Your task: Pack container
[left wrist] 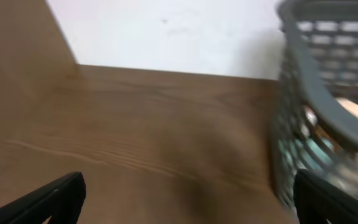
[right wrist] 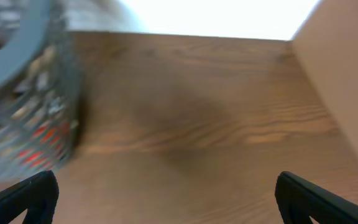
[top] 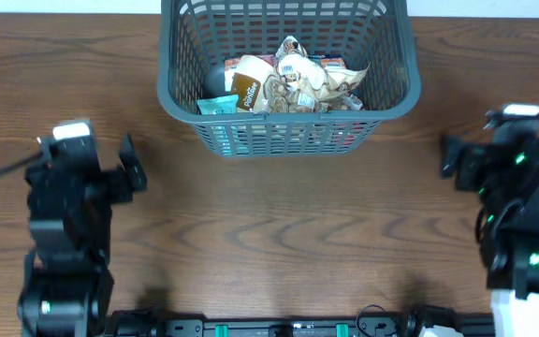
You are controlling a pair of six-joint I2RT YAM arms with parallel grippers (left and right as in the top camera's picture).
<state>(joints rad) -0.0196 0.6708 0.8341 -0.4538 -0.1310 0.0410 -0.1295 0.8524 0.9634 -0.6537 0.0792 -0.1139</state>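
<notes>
The container (top: 396,98) is a large dark grey lattice basket at the back middle of the table. Several snack packs (top: 293,82) lie inside it, brown, white and teal. My left gripper (top: 129,167) is open and empty at the left, well short of the container. My right gripper (top: 449,159) is open and empty at the right. The left wrist view shows the container's wall (left wrist: 303,81) at its right edge, with its fingertips (left wrist: 188,198) spread over bare wood. The right wrist view shows the container (right wrist: 23,74) at its left edge, fingertips (right wrist: 166,198) spread wide.
The wooden table (top: 279,234) stretches between the two arms. A white wall (left wrist: 166,34) stands behind the table's far edge. A light brown panel (right wrist: 347,74) rises at the right side of the right wrist view.
</notes>
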